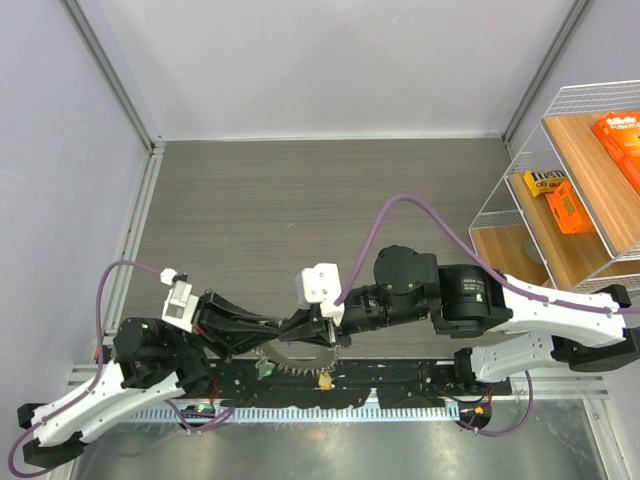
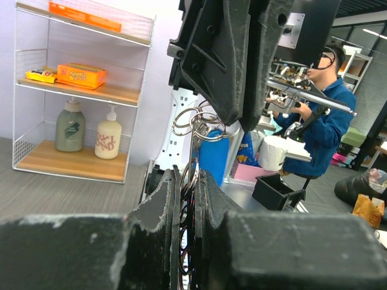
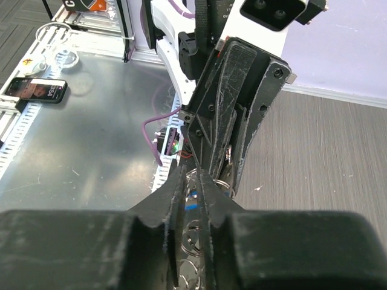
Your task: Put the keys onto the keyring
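Observation:
The keyring [image 1: 298, 362], a toothed silvery wheel, hangs between both grippers over the table's near edge. A green key [image 1: 263, 368] and a yellow key [image 1: 324, 380] dangle from its rim. My left gripper [image 1: 277, 324] is shut on the ring's edge; in the left wrist view its jaws [image 2: 192, 181] pinch stacked small rings. My right gripper [image 1: 328, 335] meets it from the right, shut on the ring's small loops [image 2: 199, 124]. In the right wrist view the small rings [image 3: 192, 232] sit between my closed jaws [image 3: 195, 181], with a blue piece [image 3: 192, 194], apparently the blue key.
A wire shelf [image 1: 560, 190] with orange boxes stands at the right; the left wrist view also shows bottles [image 2: 71, 127] on it. A black rail [image 1: 400, 385] runs along the near edge. A phone [image 3: 36, 90] lies on the metal bench. A person [image 2: 326, 115] sits beyond.

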Robot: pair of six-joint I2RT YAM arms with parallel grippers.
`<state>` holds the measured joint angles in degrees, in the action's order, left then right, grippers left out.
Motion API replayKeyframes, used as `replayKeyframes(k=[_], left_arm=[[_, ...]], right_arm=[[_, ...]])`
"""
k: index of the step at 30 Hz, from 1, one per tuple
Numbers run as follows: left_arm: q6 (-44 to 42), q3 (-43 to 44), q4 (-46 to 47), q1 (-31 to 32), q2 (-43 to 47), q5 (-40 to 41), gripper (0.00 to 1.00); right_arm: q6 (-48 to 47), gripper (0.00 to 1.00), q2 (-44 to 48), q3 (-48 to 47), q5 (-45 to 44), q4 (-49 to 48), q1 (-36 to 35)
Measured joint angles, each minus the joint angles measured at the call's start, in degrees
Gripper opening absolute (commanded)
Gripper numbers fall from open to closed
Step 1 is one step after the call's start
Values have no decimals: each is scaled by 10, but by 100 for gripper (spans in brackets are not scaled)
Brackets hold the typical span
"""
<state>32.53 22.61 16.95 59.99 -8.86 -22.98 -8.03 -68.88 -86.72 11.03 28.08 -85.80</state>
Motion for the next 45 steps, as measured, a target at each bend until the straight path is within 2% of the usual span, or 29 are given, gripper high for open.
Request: replayKeyframes(k=[4, 15, 28, 35, 45], left_arm=[[-2, 0, -6, 0, 3, 11, 0], [-3, 0, -12, 0, 9, 26, 0], [2, 0, -13, 0, 25, 30, 0], [5, 4, -56, 0, 31, 30, 0], [18, 28, -146, 0, 54, 31, 0]], right_arm=[[-7, 33, 0, 0, -3, 7, -7], [-27, 39, -4, -43, -19, 66, -21], [-137, 50, -102, -290, -74, 287, -40], [-219, 53, -139, -299, -152, 347, -71], [-300, 52, -169, -311, -213, 363, -119]])
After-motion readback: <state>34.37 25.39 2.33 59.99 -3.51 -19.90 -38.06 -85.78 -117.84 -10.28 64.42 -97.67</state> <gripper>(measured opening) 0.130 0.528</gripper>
